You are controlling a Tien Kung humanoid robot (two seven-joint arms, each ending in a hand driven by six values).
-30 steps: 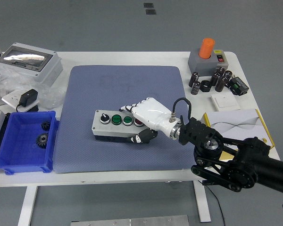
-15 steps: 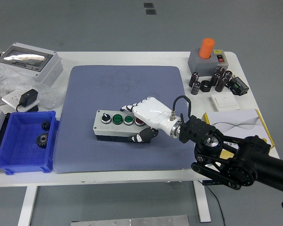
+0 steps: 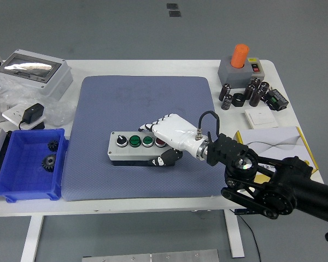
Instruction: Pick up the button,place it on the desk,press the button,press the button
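Across the white table lies a large blue-grey mat, covering most of its middle. From the right the black right arm reaches in over the mat's near right corner. Left of the mat, at the table's near left, sits a blue bin with two small dark gears inside. Behind it, at the far left corner, rests a grey box with a clear lid, with crumpled clear plastic and a black power adapter just in front. Near the right edge lies a white and yellow booklet, partly under the arm.

The button box, a grey panel, lies flat on the mat near its middle, carrying a black knob, two green buttons and a red one in a row. The right hand, white-backed with dark fingertips, is closed around the box's right end: its fingers curl over the far edge and top by the red button, its thumb presses the near side.

At the far right corner stands a grey block with an orange cylinder; beside it sit several small black cylinders and a white switch plate
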